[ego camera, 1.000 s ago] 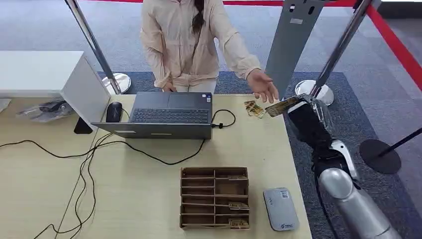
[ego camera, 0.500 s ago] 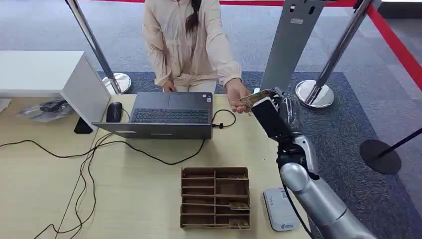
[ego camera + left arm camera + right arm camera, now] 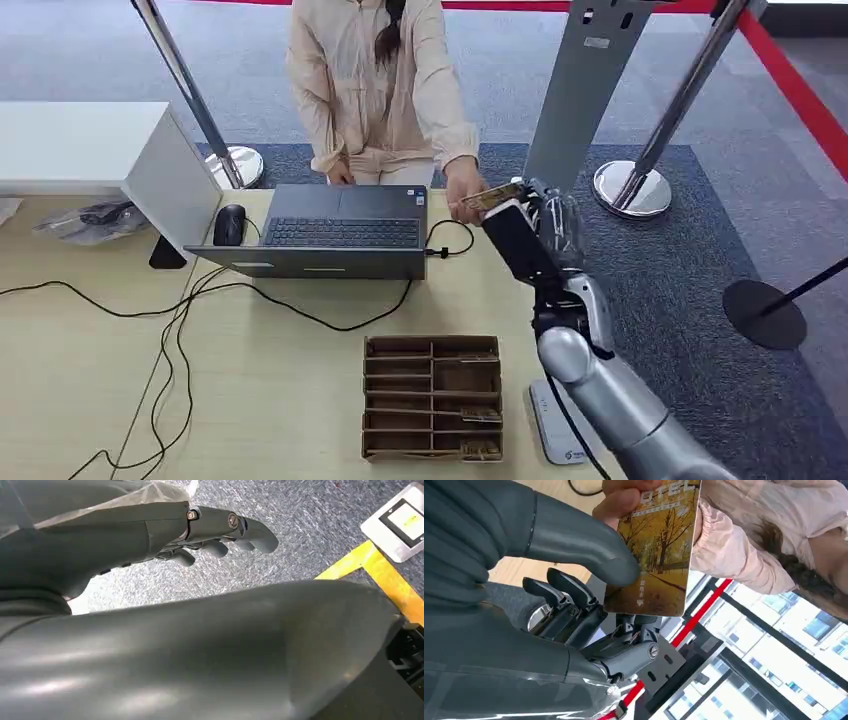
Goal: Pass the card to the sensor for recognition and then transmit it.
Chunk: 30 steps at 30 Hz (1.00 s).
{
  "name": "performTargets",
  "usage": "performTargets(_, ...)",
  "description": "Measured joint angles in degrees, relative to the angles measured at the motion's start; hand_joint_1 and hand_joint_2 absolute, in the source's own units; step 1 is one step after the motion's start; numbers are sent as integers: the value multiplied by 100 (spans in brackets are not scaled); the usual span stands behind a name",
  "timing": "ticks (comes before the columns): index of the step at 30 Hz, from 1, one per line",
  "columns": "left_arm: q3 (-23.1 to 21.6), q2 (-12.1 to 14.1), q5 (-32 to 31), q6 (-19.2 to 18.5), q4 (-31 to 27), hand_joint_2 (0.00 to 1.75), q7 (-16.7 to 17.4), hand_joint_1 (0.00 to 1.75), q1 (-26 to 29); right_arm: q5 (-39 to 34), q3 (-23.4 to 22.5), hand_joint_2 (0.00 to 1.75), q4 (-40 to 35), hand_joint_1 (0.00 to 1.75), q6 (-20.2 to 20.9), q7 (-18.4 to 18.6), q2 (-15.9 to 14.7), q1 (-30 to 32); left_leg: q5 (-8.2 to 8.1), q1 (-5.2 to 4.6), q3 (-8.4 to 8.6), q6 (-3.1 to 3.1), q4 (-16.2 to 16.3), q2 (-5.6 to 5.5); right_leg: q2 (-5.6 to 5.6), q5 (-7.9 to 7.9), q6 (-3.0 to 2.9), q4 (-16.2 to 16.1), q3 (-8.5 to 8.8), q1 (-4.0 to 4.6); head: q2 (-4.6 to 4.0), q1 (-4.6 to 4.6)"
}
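Observation:
My right hand (image 3: 538, 228) is raised over the table's far right edge and pinches a yellow card (image 3: 491, 196) with an autumn-tree picture. In the right wrist view the thumb (image 3: 583, 544) presses on the card (image 3: 659, 545) and darker fingers lie behind it. A person's hand (image 3: 463, 192) grips the card's other end, fingers (image 3: 623, 499) on its face. The grey card sensor (image 3: 545, 418) lies at the near right of the table, partly hidden by my right arm. My left hand (image 3: 220, 527) hangs over grey carpet, fingers slightly apart and holding nothing.
A person in a pale jacket (image 3: 375, 80) stands behind the open laptop (image 3: 335, 235). A brown compartment tray (image 3: 432, 397) with cards sits near the front. Cables (image 3: 180, 310) and a mouse (image 3: 229, 224) lie to the left. Barrier posts (image 3: 630, 185) stand beyond the table.
My right arm has swung left with the card, from the table's right edge toward the laptop. The person's hand drew back from its reach and took hold of the card's end.

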Motion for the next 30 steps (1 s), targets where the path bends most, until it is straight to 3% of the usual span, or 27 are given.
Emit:
performTargets(1, -2, -2, 7, 0, 0, 0, 0, 0, 0, -7, 9, 175, 26, 80, -22, -13, 11, -1, 0, 0, 0, 0, 0, 0, 0, 0, 0, 0, 0, 0, 0, -2)
performTargets(2, -2, -2, 7, 0, 0, 0, 0, 0, -1, -7, 20, 175, 48, 28, -44, -35, 22, -1, 0, 0, 0, 0, 0, 0, 0, 0, 0, 0, 0, 0, 0, 0)
performTargets(3, -4, -4, 7, 2, 0, 0, 0, 0, -3, -7, 26, 0, 64, 0, -53, -55, 31, -2, 0, 0, 0, 0, 0, 0, 0, 0, 0, 0, 0, 0, 0, -2)
performTargets(17, -125, -39, 87, 77, 0, 0, -26, 0, -11, -99, 90, 0, -144, 0, -555, -359, 122, 26, 0, 0, 3, 0, 2, 2, 1, 0, 0, 0, -1, 0, 0, 0)
performTargets(23, -138, -48, 197, 112, 0, 0, -50, 0, 1, 578, 83, 0, -798, 0, -921, -352, 118, 160, 0, 0, 4, 0, 3, 2, 1, 0, 0, 0, -2, 0, 0, 0)
performTargets(24, -138, -52, 230, 140, 0, 0, -63, 0, 12, 840, 81, 175, -991, 0, -979, -312, 118, 226, 0, 0, 3, 0, 2, 2, 1, 0, 0, 0, -2, 0, 0, 0)
performTargets(30, -138, -79, 435, 236, 0, 0, -120, 0, 104, 1749, 61, 175, -2280, 0, -1019, -59, 83, 641, 0, 0, 3, 0, 3, 3, 1, -1, -2, -2, -6, 0, 0, -2)
